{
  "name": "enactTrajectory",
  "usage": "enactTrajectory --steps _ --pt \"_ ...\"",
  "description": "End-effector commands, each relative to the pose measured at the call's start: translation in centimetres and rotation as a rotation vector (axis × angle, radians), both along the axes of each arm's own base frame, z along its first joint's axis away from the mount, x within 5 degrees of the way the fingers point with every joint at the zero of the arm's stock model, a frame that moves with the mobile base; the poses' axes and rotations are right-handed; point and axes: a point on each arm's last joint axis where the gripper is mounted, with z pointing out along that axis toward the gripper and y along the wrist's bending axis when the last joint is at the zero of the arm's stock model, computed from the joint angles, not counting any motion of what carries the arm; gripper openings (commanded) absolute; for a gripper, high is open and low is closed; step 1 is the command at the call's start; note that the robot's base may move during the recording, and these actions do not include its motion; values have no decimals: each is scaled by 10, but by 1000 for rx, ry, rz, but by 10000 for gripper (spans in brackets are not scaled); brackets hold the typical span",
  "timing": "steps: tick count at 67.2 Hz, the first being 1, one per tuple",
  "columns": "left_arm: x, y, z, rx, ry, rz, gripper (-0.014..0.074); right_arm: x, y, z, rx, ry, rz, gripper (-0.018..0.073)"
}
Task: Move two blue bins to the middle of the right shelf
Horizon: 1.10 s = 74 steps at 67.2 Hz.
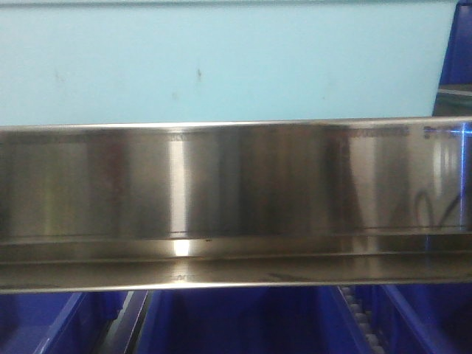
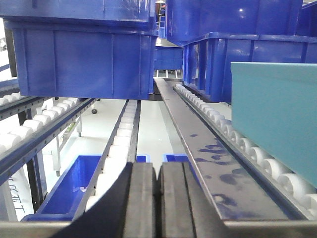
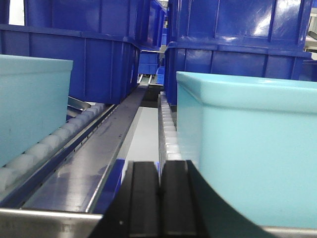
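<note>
Left gripper (image 2: 157, 171): bottom centre of the left wrist view, dark pads pressed flat together, nothing between them.
Right gripper (image 3: 159, 171): bottom centre of the right wrist view, pads likewise together and empty.
Left pale bin (image 3: 29, 109): left edge of the right wrist view, sitting on the roller track (image 3: 64, 136). Probably the same bin that fills the right side of the left wrist view.
Right pale bin (image 3: 247, 148): right half of the right wrist view, just beside the gripper. Its rim is level and its wall runs back along the rollers.
Steel front rail (image 1: 236, 184): broad band across the middle of the front view, with a pale cyan wall directly above it. Cannot tell there whether that is one bin or two.
Dark blue bins (image 3: 109, 59): stacked across the top of both wrist views, behind the pale ones. More of them lie along the bottom of the front view.
Step in hand (judgement): both pale bins appear to rest on the shelf level behind the rail, apart with a bare track between them. Placement looks done or nearly so.
Next move (judgement): bring both arms back over the rail, straight and low. The right gripper must stay off the bin wall close on its right.
</note>
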Motion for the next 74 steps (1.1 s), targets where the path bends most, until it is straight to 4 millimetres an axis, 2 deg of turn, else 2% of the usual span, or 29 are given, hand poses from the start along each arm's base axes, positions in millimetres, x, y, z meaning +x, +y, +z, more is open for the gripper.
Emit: enactTrajectory --steps 1,66,73,74 --pt "-1 0 3 0 -21 2 -111 0 0 2 -2 -22 -7 -167" --pt "-1 0 2 0 -19 2 -111 -1 0 4 5 -54 -7 -167" --pt "-5 1 22 -3 -18 7 -111 -5 0 24 7 -27 -5 -167" --pt "-6 1 27 -3 -20 9 -111 -7 0 32 6 -37 -5 -167"
